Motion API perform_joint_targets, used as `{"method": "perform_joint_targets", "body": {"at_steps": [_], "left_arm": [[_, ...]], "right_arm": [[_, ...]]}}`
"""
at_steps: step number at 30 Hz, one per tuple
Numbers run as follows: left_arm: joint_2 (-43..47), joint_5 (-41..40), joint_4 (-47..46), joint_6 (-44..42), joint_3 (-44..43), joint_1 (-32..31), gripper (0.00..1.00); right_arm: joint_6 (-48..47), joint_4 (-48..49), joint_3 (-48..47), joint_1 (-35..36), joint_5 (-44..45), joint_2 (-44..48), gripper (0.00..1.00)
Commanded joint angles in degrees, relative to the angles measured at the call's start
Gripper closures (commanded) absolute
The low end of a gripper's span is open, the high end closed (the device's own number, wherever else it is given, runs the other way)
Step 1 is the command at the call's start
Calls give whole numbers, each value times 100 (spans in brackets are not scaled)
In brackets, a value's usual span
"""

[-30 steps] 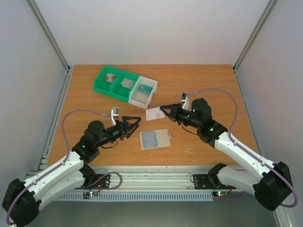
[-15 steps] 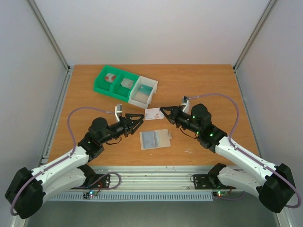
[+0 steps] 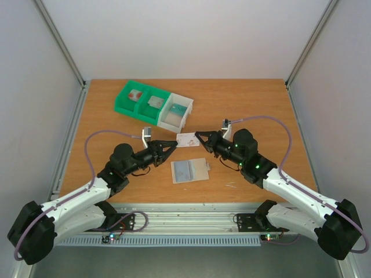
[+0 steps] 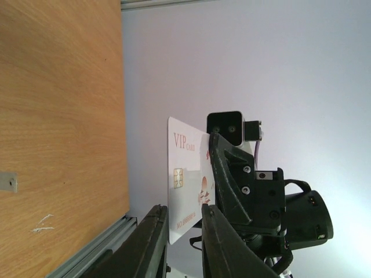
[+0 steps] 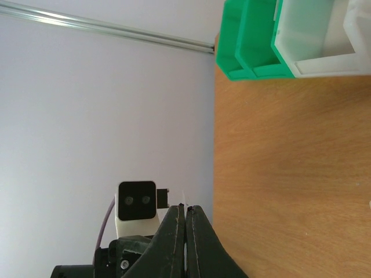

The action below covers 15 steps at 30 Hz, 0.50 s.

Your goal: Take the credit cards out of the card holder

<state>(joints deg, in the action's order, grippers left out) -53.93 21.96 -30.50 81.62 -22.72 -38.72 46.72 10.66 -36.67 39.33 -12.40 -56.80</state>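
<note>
The right gripper (image 3: 199, 135) had its jaws pressed together on one end of the white credit card (image 3: 186, 139). In its own wrist view, the card showed only as a thin pale line between the two fingertips. The card stuck out past those jaws toward the left gripper (image 3: 174, 145) and was held clear of the table (image 3: 255, 98).

The left fingers (image 4: 152, 243) stood narrowly apart, one on each side of the card's free end. They were not yet pressing on the card. The card's chip and "VIP" lettering faced the left wrist camera.

The card holder (image 3: 189, 170) lay flat on the table below the two sets of jaws, toward the arm bases, apart from both. The green-and-white compartment tray (image 3: 123, 104) sat beyond the left jaws, farther from the bases.
</note>
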Motion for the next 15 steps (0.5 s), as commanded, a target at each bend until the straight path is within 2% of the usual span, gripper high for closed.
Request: {"method": "perform_joint_targets", "body": {"at_steps": [1,4,7,9,12,15], "left_arm": [[6,-108,-355,-148,-100,-29,83],[-69,-91,-408,-142,-101,-28,81],[-111,-86,-402,-134,-94,-24,73],[-133,-86,-417,-129,-66,-27,73],[-167,-86,-484,-121,-57,-24,82],[-179,-96,-528,-112,-66,-30,95]], "right_arm": [[108,253,131,76,124,27,99],[134,304,176,92,147,47,99],[131,289,169,92,176,76,99],[134,297,161,91,172,81,99],[180,332,189,109,177,87,99],[166,336,208,119,158,93,99]]}}
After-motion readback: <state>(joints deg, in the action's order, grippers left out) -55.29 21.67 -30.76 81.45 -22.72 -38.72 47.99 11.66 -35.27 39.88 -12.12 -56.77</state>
